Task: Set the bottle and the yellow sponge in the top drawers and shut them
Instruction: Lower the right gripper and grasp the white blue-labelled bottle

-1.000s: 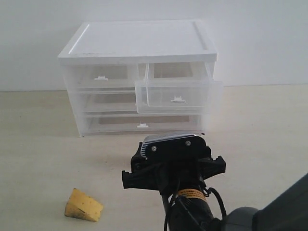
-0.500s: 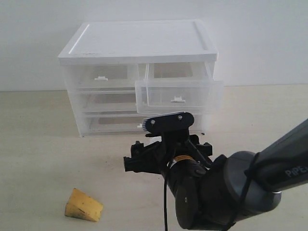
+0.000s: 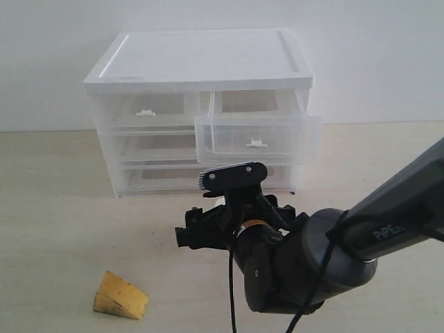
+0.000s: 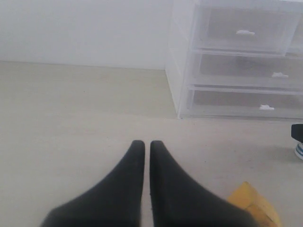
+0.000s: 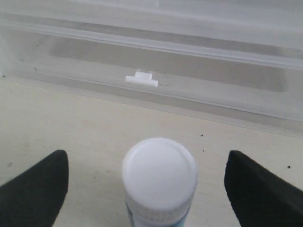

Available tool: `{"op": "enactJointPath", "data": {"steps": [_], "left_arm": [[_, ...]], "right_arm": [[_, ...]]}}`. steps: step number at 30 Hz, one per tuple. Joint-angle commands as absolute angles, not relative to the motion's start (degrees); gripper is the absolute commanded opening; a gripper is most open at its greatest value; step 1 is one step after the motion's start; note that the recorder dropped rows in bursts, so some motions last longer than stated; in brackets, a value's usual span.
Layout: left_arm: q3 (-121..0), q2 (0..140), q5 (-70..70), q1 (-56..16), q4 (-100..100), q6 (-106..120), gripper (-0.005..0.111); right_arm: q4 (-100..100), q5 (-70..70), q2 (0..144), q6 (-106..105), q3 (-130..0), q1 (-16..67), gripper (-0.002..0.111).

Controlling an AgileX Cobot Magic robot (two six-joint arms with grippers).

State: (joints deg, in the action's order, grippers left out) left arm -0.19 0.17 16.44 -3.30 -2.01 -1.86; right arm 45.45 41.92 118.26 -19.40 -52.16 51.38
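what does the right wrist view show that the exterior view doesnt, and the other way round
Only the right wrist view: the bottle, upright on the table, its white cap between the open jaws of the right gripper, untouched by them. Only the exterior view: the yellow sponge lying on the table, the top right drawer pulled out, the top left drawer shut; the arm hides the bottle there. Both: the bottom drawer and the table.

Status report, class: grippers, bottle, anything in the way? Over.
Right gripper open astride bottle. Left gripper shut, empty. One top drawer open. Nothing blocking.
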Motion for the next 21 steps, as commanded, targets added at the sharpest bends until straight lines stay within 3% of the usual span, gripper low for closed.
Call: {"op": "enactJointPath", "data": {"steps": [1,7,21], "left_arm": [[0.00,0.00,16.34,-2.99,-1.95,-1.52,0.004],[0.00,0.00,16.34,-2.99,-1.95,-1.52,0.004],[0.00,0.00,16.34,-2.99,-1.95,-1.52,0.004]], "right_arm": [[45.29,42.56,118.63,-20.45,-53.33,50.88,0.081],[45.71,40.06,118.63,-20.68,-53.33,49.63,0.078],[45.27,38.00,118.63,-23.28,-54.62,49.54,0.035]]}}
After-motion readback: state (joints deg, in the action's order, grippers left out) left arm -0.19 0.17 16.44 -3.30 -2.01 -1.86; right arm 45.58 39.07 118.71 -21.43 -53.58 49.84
